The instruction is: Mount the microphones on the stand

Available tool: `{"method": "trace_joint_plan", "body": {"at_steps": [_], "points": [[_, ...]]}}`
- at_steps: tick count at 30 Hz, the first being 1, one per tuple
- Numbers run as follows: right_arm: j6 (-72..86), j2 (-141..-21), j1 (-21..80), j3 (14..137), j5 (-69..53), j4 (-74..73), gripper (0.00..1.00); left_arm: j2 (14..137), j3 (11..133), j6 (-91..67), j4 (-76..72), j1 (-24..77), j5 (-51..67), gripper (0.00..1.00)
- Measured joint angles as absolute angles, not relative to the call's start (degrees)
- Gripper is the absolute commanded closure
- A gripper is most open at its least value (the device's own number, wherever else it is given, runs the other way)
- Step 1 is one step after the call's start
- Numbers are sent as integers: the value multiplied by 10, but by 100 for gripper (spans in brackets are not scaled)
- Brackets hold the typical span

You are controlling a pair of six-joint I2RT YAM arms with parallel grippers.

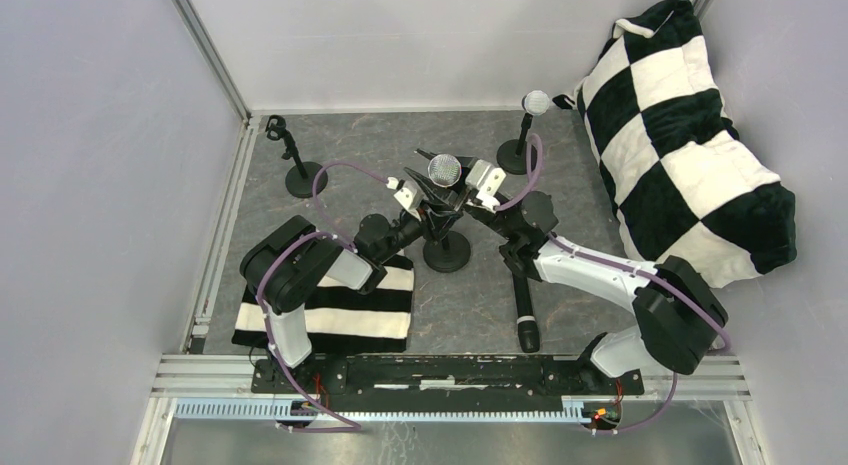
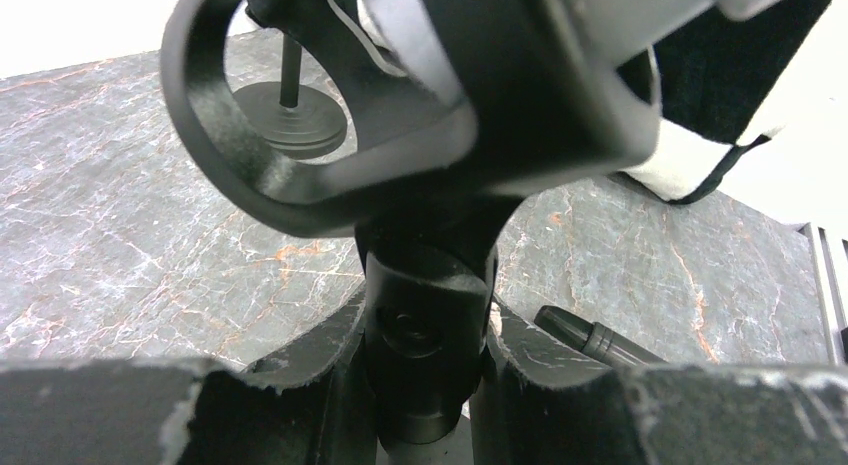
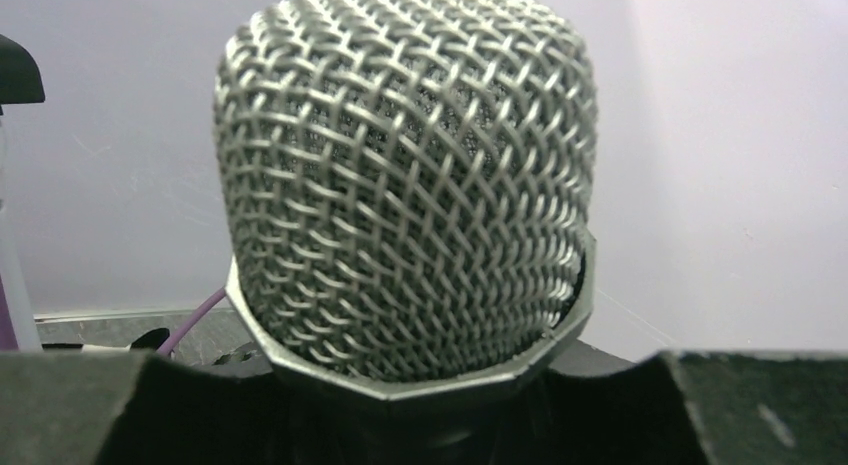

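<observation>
One silver mesh-headed mic (image 3: 400, 185) sat pinched in R claw (image 3: 410, 410) above black round-based stand (image 1: 446, 253), L claw (image 2: 425, 385) clamped that stand below clip (image 2: 290, 200), black stick mic (image 1: 523, 310) lay on grey marbled counter (image 1: 350, 145).

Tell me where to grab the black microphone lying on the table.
Take the black microphone across its slim handle, around mid-length, coming straight down from above and closing on its left and right sides. It lies flat and runs near to far, with its thicker head at the near end.

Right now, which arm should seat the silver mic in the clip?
Right. The right gripper holds the silver microphone below its head; the left gripper clamps the stand under the empty clip.
</observation>
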State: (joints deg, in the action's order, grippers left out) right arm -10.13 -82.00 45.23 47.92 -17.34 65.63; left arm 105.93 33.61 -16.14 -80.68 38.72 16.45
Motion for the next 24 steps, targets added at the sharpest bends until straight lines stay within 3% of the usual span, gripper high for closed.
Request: {"method": "trace_joint_plan", "body": {"at_steps": [24], "points": [[-140,-812,429,455,-178,644,100,1054,361,-143,-755,405,123,98]]}}
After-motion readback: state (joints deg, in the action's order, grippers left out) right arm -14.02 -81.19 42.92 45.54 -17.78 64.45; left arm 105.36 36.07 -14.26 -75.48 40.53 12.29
